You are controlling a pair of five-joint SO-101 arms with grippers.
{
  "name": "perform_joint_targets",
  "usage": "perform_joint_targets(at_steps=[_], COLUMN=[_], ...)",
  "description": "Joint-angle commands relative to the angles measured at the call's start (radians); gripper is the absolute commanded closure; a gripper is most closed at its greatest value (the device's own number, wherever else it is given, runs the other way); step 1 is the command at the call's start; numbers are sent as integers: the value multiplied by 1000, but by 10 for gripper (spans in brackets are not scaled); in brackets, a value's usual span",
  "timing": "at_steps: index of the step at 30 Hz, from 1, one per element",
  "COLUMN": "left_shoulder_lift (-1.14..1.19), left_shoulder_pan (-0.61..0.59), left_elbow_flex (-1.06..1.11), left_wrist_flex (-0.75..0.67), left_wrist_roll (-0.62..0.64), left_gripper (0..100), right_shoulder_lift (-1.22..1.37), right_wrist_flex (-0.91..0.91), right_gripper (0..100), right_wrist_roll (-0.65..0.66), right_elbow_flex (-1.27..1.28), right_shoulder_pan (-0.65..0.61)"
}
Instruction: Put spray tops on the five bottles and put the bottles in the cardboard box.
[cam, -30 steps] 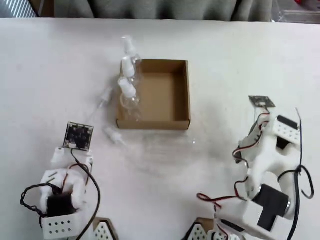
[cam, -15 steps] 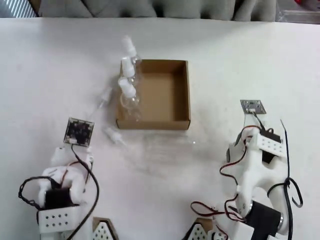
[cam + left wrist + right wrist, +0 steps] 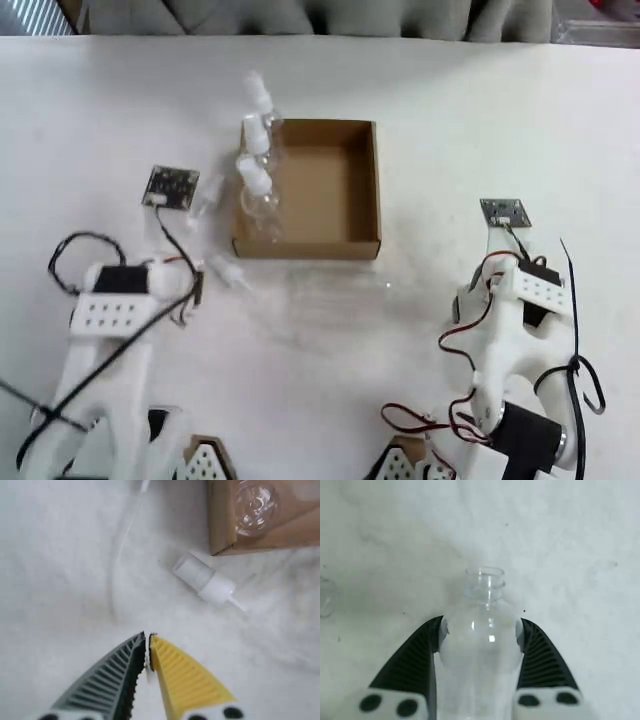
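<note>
Clamped on a clear plastic bottle [image 3: 484, 585], my right end effector [image 3: 480, 625] holds it at the shoulders, one black ribbed finger on either side. The bottle's threaded neck is bare and open, pointing away from me over the white table [image 3: 570, 540]. My left end effector [image 3: 147, 638] has its grey and yellow fingers [image 3: 185, 675] pressed together over the table, near a white spray top [image 3: 202, 582] that lies on its side just beside a corner of the cardboard box [image 3: 280, 537]. Along the box's left wall stand clear bottles [image 3: 257, 180] wearing white spray tops.
</note>
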Motion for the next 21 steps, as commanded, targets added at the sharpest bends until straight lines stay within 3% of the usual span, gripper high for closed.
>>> perform_joint_targets(at_steps=[1,4,11,21], left_shoulder_lift=[122,197,229,234], left_shoulder_pan=[68,117,159,159], left_elbow_flex=[-157,-195,-204,-120], left_wrist_flex=[32,31,29,-117], left_wrist_roll=[144,193,313,548], left_gripper=[972,959,807,800], right_shoulder_lift=[-1,-1,-1,-1], right_wrist_flex=[-25,-27,-38,-36], right_gripper=[981,981,981,981], right_wrist_roll=[-2,12,23,26], right_elbow_flex=[9,11,11,12], right_shoulder_pan=[-13,-13,-18,-28])
